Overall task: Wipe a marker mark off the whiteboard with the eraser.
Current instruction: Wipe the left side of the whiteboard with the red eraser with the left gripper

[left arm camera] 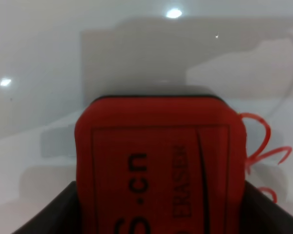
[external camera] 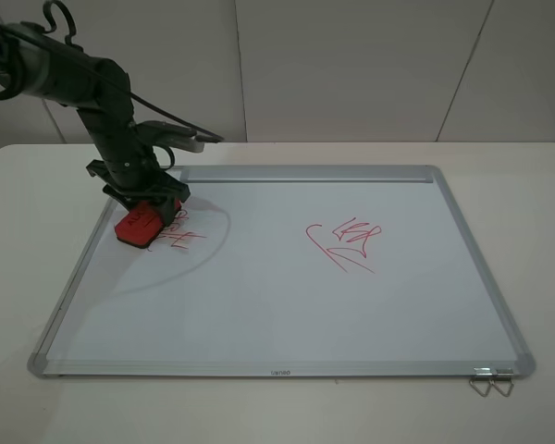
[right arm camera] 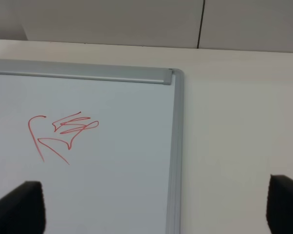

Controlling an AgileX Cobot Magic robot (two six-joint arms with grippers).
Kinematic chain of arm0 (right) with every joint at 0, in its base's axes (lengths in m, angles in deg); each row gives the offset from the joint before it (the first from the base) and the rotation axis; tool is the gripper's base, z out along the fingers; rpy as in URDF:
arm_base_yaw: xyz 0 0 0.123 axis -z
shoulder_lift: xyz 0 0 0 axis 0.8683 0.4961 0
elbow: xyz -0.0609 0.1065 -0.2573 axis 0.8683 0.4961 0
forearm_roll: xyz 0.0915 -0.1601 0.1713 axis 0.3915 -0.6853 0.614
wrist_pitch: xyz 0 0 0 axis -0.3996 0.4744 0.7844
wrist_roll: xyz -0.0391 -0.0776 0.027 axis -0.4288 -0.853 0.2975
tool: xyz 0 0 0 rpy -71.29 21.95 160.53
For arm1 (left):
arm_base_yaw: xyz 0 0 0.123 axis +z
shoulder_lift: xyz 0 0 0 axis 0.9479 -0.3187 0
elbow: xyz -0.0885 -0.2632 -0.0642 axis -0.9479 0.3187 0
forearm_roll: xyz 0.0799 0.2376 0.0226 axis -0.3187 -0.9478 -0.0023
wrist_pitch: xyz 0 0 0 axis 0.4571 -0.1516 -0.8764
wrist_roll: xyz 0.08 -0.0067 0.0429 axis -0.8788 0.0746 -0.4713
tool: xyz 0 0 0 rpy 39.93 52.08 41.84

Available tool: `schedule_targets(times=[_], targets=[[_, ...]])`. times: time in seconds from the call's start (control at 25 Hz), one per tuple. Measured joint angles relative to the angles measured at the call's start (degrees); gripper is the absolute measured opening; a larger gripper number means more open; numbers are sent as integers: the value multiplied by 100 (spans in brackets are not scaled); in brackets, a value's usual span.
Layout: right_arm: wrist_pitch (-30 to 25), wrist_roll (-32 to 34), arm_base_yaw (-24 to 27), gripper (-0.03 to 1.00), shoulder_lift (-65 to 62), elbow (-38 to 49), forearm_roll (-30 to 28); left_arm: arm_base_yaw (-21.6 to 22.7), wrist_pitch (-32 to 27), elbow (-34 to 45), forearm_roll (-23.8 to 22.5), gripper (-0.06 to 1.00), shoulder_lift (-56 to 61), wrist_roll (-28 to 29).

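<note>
The whiteboard [external camera: 259, 305] lies flat on the table. My left gripper [external camera: 149, 203] is shut on the red eraser [external camera: 140, 226], which is down on the board near its left edge. The eraser covers the left part of the marker mark [external camera: 181, 237], whose red strokes stick out to its right. In the left wrist view the eraser [left arm camera: 161, 156] fills the middle between the dark fingers [left arm camera: 51, 217], with red strokes of the mark [left arm camera: 263, 146] beside it. My right gripper [right arm camera: 156, 209] is open off to the side, facing the board's right edge [right arm camera: 176, 146], holding nothing.
A wider red scribble [external camera: 347, 242] with a hooked curve sits right of the board's centre and also shows in the right wrist view as the scribble [right arm camera: 61, 134]. Metal clips [external camera: 491, 380] hang at the board's near right corner. The cream table [external camera: 499, 157] surrounds the board.
</note>
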Motion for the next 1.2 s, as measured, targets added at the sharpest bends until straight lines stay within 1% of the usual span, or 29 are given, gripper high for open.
schedule_targets(times=[0.32,0.48,0.72,0.96,1.12,1.2], targets=[[0,0,0,83,0,0,0,7,-21,-38,144,57,-57,-172],[0,0,0,83,0,0,0,-80,-41,-48,339,57,-62,-374],[0,0,0,83,0,0,0,-618,-40,-65,409,57,-67,-452],[0,0,0,83,0,0,0,-1288,-9,-65,404,57,-78,-362],[0,0,0,83,0,0,0,-1602,44,-65,404,57,-78,-262],[0,0,0,83,0,0,0,-1662,58,-65,409,57,-85,-187]])
